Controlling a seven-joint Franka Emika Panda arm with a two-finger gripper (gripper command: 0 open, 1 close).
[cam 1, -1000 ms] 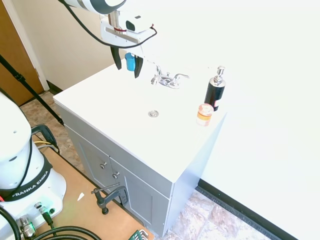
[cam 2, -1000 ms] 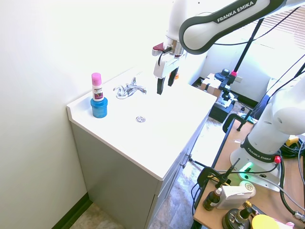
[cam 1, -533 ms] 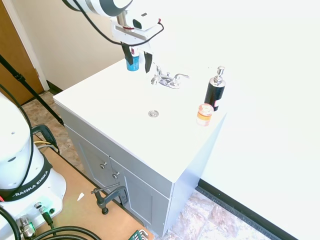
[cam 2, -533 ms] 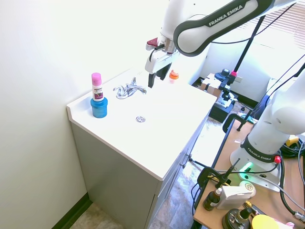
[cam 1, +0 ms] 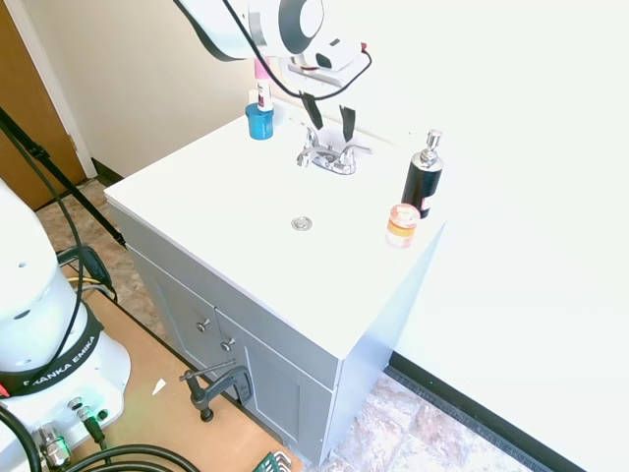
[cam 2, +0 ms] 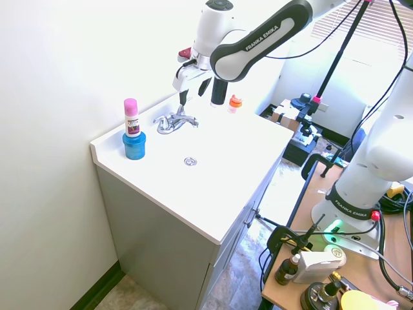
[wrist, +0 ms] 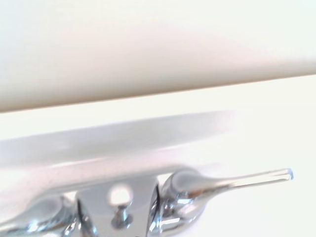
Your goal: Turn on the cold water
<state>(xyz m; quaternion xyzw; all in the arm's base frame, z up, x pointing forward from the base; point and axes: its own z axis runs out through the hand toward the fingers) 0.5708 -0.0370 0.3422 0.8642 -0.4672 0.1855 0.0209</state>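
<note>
The small chrome faucet (cam 1: 329, 155) stands at the back of the white vanity top (cam 1: 216, 206), its two slim levers pointing out to either side. No water runs from its short spout. My gripper (cam 1: 331, 130) hangs open just above the faucet (cam 2: 174, 121), one black finger over each side, touching nothing. From the other side the gripper (cam 2: 192, 95) shows close to the wall. The wrist view holds the faucet body (wrist: 148, 207) from close by, with one lever (wrist: 232, 180) stretched out flat in front of the backsplash.
A blue cup holding a pink-capped bottle (cam 1: 259, 110) stands at one back corner. The black pump bottle (cam 1: 423, 177) and an orange-lidded jar (cam 1: 401, 224) sit at the opposite end. The sink drain (cam 1: 302, 224) lies in front of the faucet. The wall is right behind it.
The arm has swung the open gripper from beside the blue cup across to above the faucet, closer to the wall. The faucet levers have not moved.
</note>
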